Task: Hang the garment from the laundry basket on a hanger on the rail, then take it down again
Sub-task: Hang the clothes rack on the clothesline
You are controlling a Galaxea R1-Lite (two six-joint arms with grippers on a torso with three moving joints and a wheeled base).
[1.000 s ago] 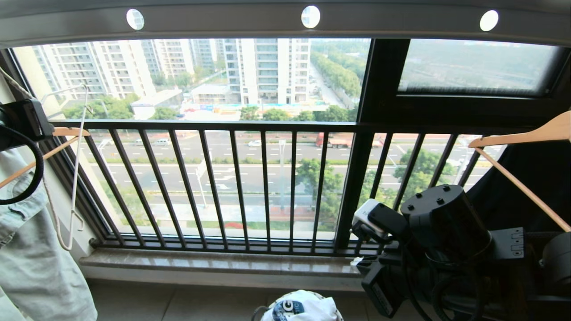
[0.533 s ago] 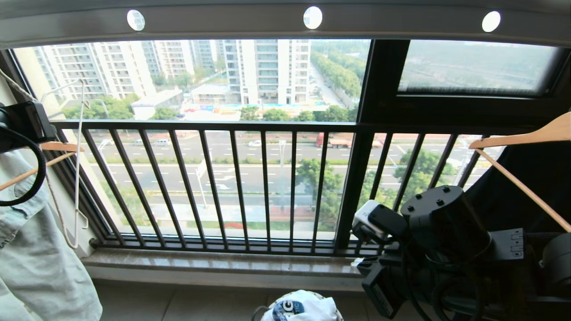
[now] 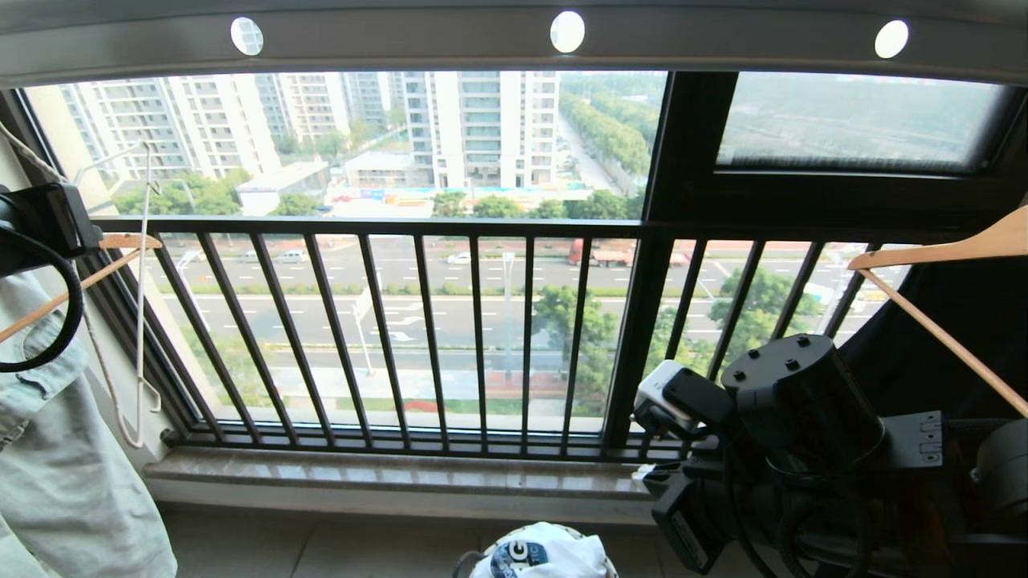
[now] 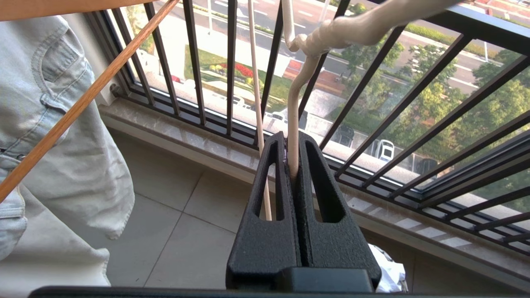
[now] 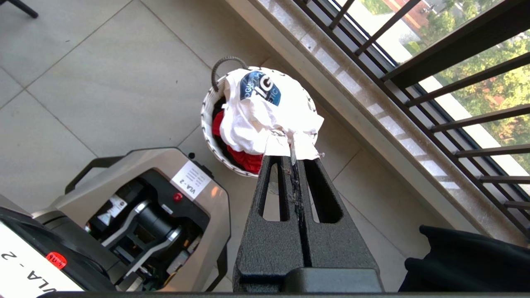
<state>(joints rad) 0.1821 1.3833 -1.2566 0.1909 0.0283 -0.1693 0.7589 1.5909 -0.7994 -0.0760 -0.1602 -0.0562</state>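
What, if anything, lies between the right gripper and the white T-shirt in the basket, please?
Nothing visible does: the T-shirt lies on top of the red garment in the laundry basket, with only open air below the shut right gripper.

garment (image 5: 265, 111) in laundry basket (image 5: 205, 124)

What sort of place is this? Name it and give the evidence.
Most likely an enclosed high-rise apartment balcony used for drying laundry. A black barred railing overlooks a street far below, the rail runs overhead beside wooden hangers, and the laundry basket sits on the tiled floor.
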